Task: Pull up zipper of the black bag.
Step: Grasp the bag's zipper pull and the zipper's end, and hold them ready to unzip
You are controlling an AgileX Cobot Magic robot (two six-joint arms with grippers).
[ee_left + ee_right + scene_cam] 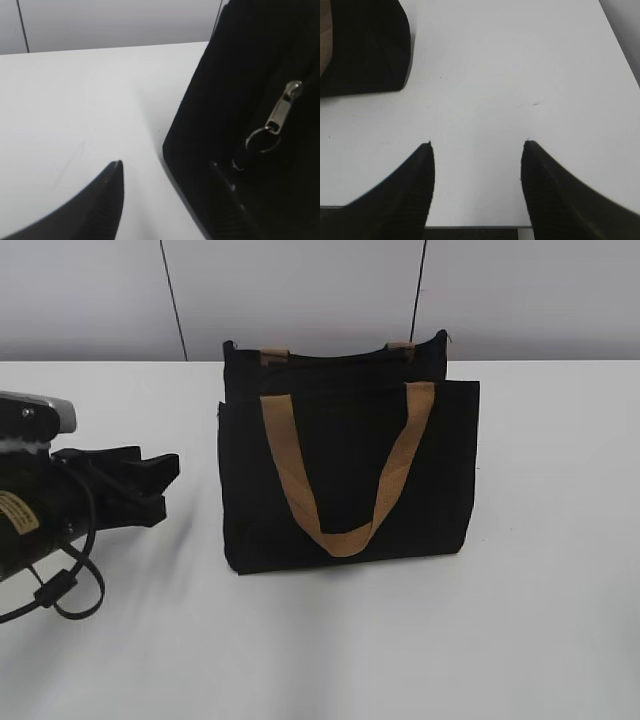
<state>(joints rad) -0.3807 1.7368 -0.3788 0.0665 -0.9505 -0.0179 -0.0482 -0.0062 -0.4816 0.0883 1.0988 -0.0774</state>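
Note:
The black bag (345, 475) stands upright on the white table, its tan webbing handle (345, 535) hanging down the front. My left gripper (165, 487) is open, level with the bag's left side and a short way from it. In the left wrist view the bag's side (235, 75) fills the right half, with the zipper's silver pull (282, 107) and its ring (262, 140) hanging there. The left gripper (167, 170) is open; its right finger lies in front of the bag just below the ring. My right gripper (477, 145) is open and empty over bare table, with the bag's corner (365, 45) at upper left.
The white table (450, 640) stretches around the bag. A grey panelled wall (90, 290) rises behind it. The table's front edge (475, 227) shows just under the right gripper. A black cable (70, 590) loops below the left arm.

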